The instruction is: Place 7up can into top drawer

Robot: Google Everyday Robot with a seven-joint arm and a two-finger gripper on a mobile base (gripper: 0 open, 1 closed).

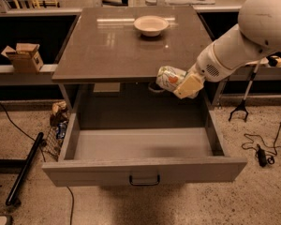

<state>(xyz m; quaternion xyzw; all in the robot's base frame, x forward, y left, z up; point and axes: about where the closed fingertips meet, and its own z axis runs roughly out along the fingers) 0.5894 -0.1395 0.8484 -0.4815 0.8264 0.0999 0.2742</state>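
The 7up can (167,78) is pale whitish-green with green and red marks, held on its side in the air at the front edge of the cabinet top. My gripper (180,84) is shut on it, reaching in from the right on a white arm. The can hangs above the right rear part of the top drawer (145,168), which is pulled fully out, grey, with a dark handle at the centre of its front. The drawer's inside holds nothing.
A white bowl (151,25) stands at the back of the brown cabinet top (112,46). A cardboard box (24,56) sits on a ledge at the left. Cables, a black bar and a floor stand lie around the cabinet.
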